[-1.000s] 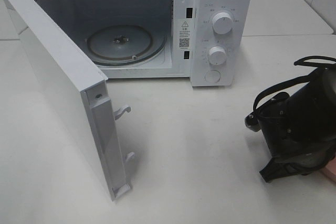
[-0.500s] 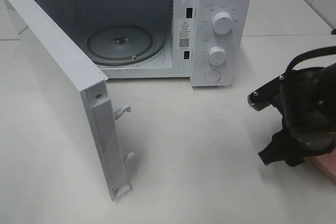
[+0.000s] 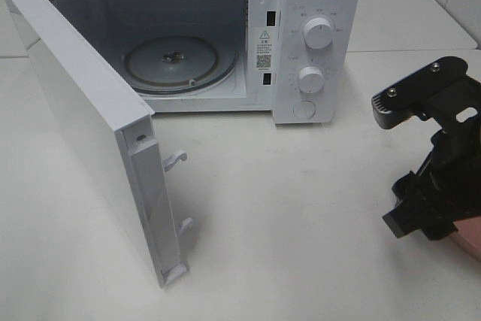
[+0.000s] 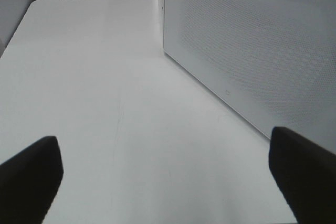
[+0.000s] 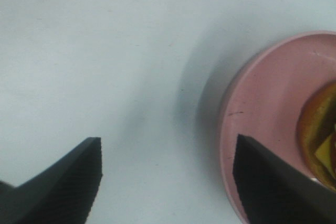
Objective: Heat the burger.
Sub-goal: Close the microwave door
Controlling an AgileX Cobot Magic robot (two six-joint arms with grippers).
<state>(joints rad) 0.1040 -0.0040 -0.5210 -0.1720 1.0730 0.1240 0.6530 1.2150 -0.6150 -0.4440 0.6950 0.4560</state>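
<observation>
White table (image 3: 301, 208) fills every view, with a white microwave (image 3: 316, 43) at its far side, door (image 3: 83, 118) swung wide and the glass turntable (image 3: 176, 62) bare inside. I take the microwave as my landmark.

Well to the right of the microwave and nearer to me, at the table's edge, sits a pink plate (image 5: 262, 108). On it rests the burger (image 5: 319, 137); in the right wrist view I see only a sliver of it, a glossy brown bun edge and a corner of yellow cheese.

My right end effector (image 5: 167, 179) hangs just above the table beside the plate, fingers partly open and holding nothing; one ridged finger (image 5: 262, 182) overlaps the plate rim. My left end effector (image 4: 165, 174) is spread wide and empty, beside the outer face of the microwave door.

I judge the burger to be light, soft and stacked, likely to squash or slide apart if pinched hard, with a slick bun. I would take it low across the sides, gently, or lift the stiff plate by its rim instead.

Most of the burger is cut off. From the high camera the arm hides it, and only a scrap of plate shows.
</observation>
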